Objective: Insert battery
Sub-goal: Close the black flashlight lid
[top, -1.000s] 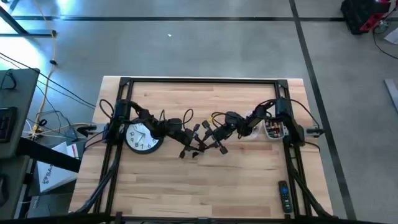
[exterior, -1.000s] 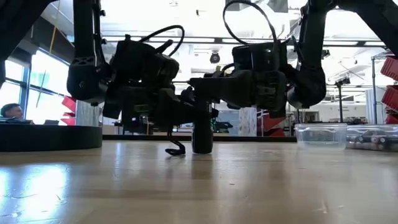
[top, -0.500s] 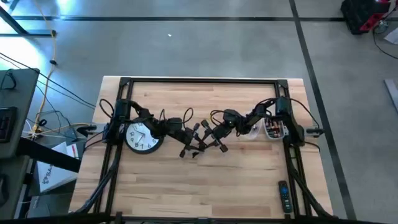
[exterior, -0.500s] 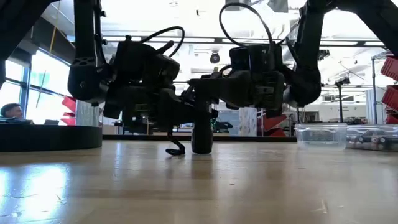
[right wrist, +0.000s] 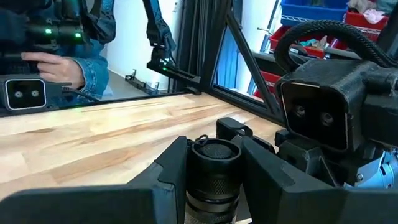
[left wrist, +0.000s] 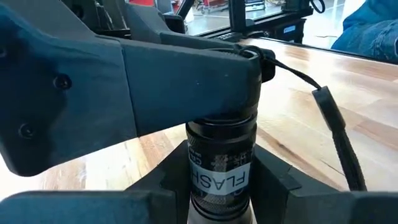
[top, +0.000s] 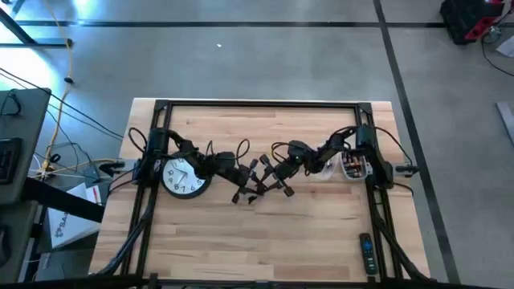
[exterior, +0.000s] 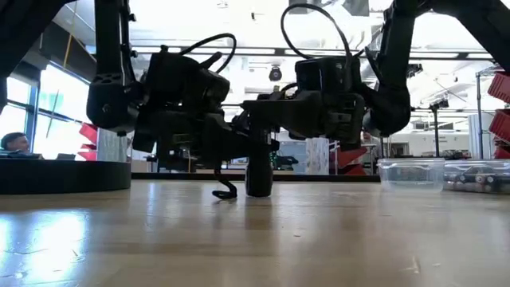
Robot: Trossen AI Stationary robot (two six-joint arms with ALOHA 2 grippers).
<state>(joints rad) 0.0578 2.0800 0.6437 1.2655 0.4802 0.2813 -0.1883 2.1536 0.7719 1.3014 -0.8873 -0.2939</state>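
A black flashlight [exterior: 259, 174] stands upright on the wooden table [top: 265, 233] near its middle. A dark wrist strap [exterior: 225, 192] trails from it onto the wood. My left gripper [left wrist: 221, 186] reaches in from the table's left and is shut on the labelled body. My right gripper [right wrist: 214, 171] comes from the table's right, shut on the flashlight's upper end. In the high view the two grippers meet over the flashlight [top: 259, 181]. Batteries show in the clear tub at the right. My left gripper pinches the flashlight's body at its white label [left wrist: 219, 177] between its two fingers [left wrist: 169, 180]. The fingers lie level, coming from the table's left, across the flashlight. The flashlight stands upright with its lower end [exterior: 259, 193] on the table. My right gripper pinches the flashlight's top end [right wrist: 214, 163], just under the ribbed cap, between its two fingers [right wrist: 171, 168]. The fingers come in level from the table's right, above my left gripper's hold. The flashlight stays upright on the table.
A white wall clock [top: 185, 177] lies at the table's left, under my left arm. A clear tub [top: 352, 167] with small items stands at the right. A remote control [top: 365, 253] lies near the front right corner. A person's hand [right wrist: 59, 68] shows beyond the front edge.
My right arm has shifted a little toward the table's left, its gripper still on the flashlight's top. The flashlight has stayed upright in the same spot.
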